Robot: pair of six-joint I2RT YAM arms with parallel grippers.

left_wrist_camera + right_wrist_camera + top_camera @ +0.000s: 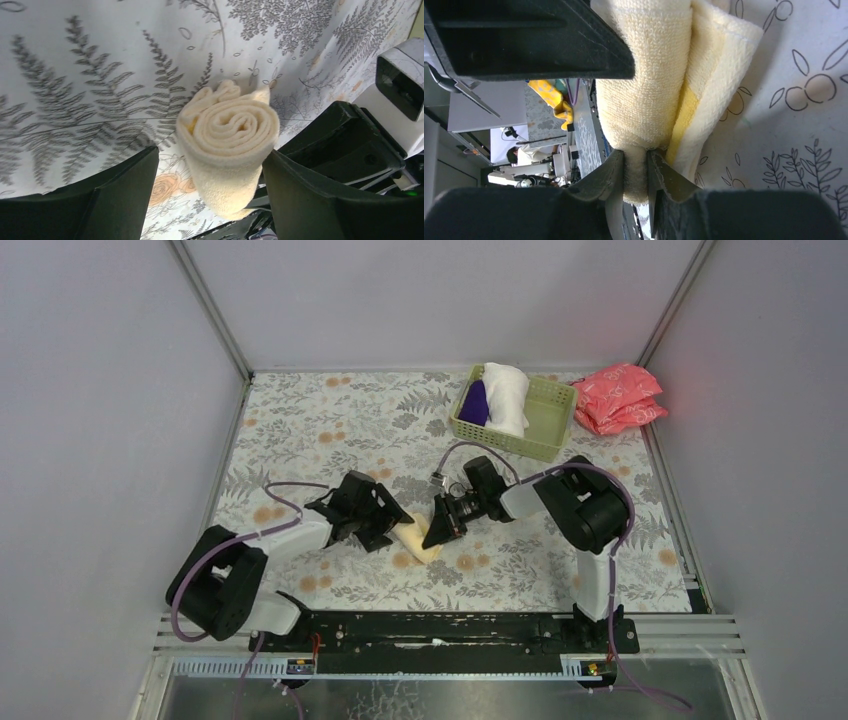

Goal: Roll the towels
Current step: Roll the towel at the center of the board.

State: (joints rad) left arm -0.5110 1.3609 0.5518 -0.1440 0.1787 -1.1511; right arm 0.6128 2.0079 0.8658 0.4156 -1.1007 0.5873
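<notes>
well, starting furthest left of the light green basket (500,443): my left gripper (392,528) lies low over the flowered table (330,420), nearer my bases than the basket and well to its left; its jaws stand spread, with dark fingers (125,200) on either side of the pale yellow towel (227,135); in the left wrist view a strip of tablecloth shows between one finger and the cloth, while the other finger looks to sit right against the roll's side, so nothing is clamped there; the yellow towel is wound into a tight spiral with its end facing that camera; it lies on the table between my two grippers, nearer me than the basket, to the basket's left and well apart from it; in the right wrist view a looser flap with a brighter yellow stripe shows along one side; my right gripper (636,170) reaches the roll from the basket's side, jaws drawn nearly together and pinching a fold of the yellow terry between the fingertips; inside the basket, toward its left end, the small dark purple towel (474,405) is tucked in; just right of it and touching it, the large white towel (506,398) sits rolled and pokes above the rim; just beyond the basket's right end lie the pink-red packets (620,398), piled together
</notes>
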